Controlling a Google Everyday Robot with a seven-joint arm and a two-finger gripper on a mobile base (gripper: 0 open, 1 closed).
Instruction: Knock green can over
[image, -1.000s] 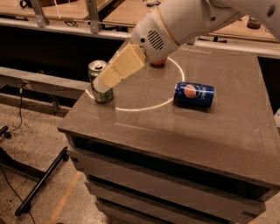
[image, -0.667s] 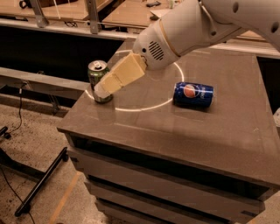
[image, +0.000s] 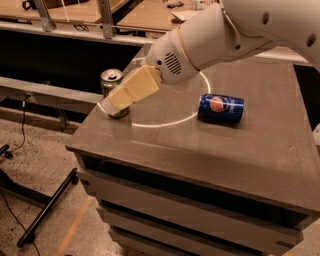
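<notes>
The green can (image: 111, 84) stands upright near the left edge of the grey table (image: 210, 150); its silver top and pull tab show. My gripper (image: 116, 101), with cream-coloured fingers, reaches down from the white arm (image: 210, 40) and lies right in front of the can, covering most of its side. It does not touch the can.
A blue Pepsi can (image: 221, 108) lies on its side in the middle of the table, to the right of a white circle line (image: 165, 123). The table's left edge is close to the green can. A black stand (image: 45, 210) lies on the floor at lower left.
The arm has shifted a little and the gripper has stayed in front of the green can. The can stands upright as before. The Pepsi can has not moved.
</notes>
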